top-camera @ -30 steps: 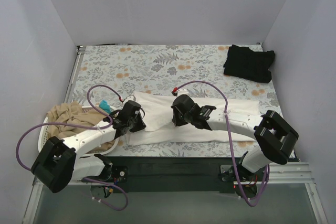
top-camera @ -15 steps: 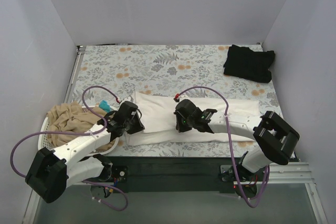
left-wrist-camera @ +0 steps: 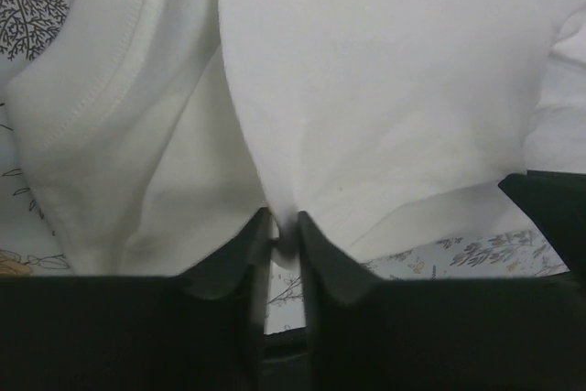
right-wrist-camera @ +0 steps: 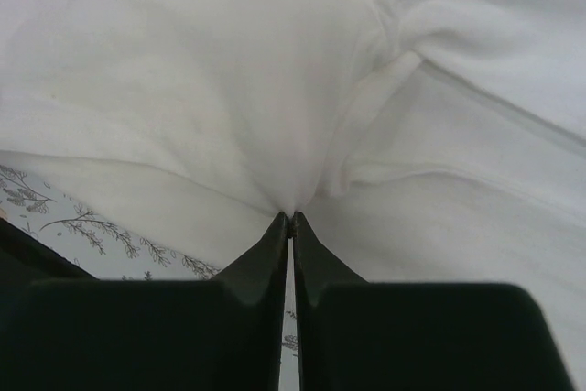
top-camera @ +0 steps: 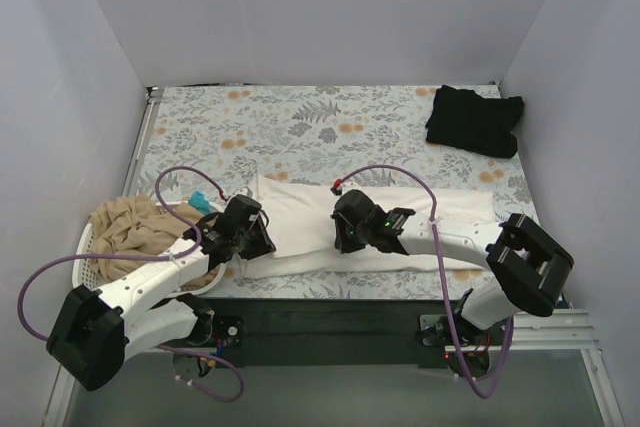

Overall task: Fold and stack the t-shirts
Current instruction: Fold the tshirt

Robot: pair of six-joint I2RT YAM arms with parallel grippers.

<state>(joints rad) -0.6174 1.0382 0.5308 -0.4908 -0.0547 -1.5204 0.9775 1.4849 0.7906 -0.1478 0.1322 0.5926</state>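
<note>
Two robot arms work a white t-shirt (top-camera: 300,215) that lies in a long folded band on the bench (top-camera: 300,127), parallel to its near edge and running from left of centre to the right edge. The bench is covered in a leaf-and-flower print. A black t-shirt (top-camera: 475,122) sits folded in the far right corner, well apart from the arms. At the near left corner a tan t-shirt (top-camera: 125,227) is heaped in a white laundry basket (top-camera: 83,252), and a small teal object (top-camera: 203,201) lies in the basket, at its far right rim. Purple cables (top-camera: 385,167) arch above both arms. From above, the right forearm lies across the right half of the white shirt and hides part of it, and both wrists cover the spots where the fingers meet the cloth.

The wrist cameras show those spots. The left gripper (left-wrist-camera: 282,226) has its jaws drawn narrow, a pucker of white cloth pinched between the tips near the shirt's left end, by a stitched hem. The right gripper (right-wrist-camera: 290,219) has its jaws pressed almost together, only a thin slit between them, nipping a gathered fold of the same shirt near its middle, with creases running out from the tips.
</note>
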